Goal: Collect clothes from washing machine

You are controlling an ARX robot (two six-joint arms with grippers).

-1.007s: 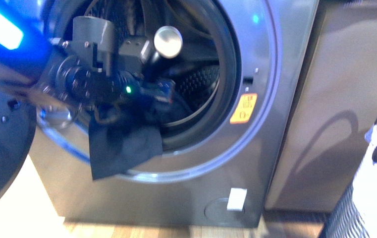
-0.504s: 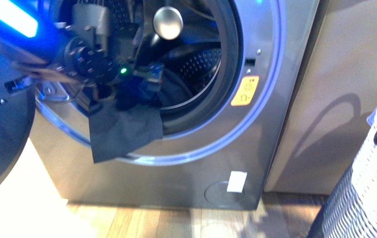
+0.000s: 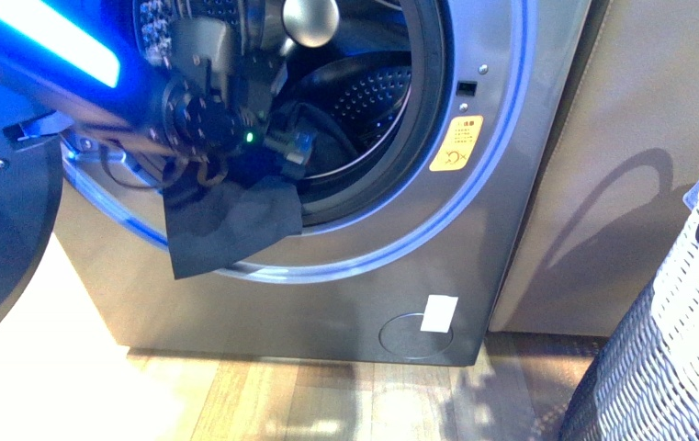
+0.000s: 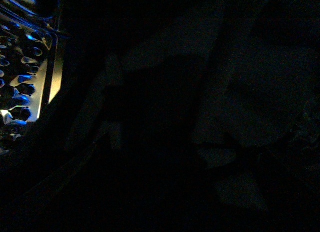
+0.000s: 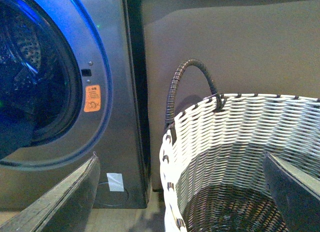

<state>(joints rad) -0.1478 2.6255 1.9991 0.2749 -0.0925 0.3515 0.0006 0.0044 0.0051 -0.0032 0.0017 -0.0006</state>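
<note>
Clothes point(image 3: 231, 230) dark, limp, over washing machine point(image 3: 474, 248) rim; left fingers unclear; right fingers point(image 5: 65, 197) spread, empty.

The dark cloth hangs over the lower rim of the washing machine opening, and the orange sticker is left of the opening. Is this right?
No. The front view shows the orange sticker right of the opening, not left. The dark cloth does hang over the lower rim of the washing machine.

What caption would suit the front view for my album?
Left arm inside the washing machine, dark garment draping over the drum's rim.
</note>
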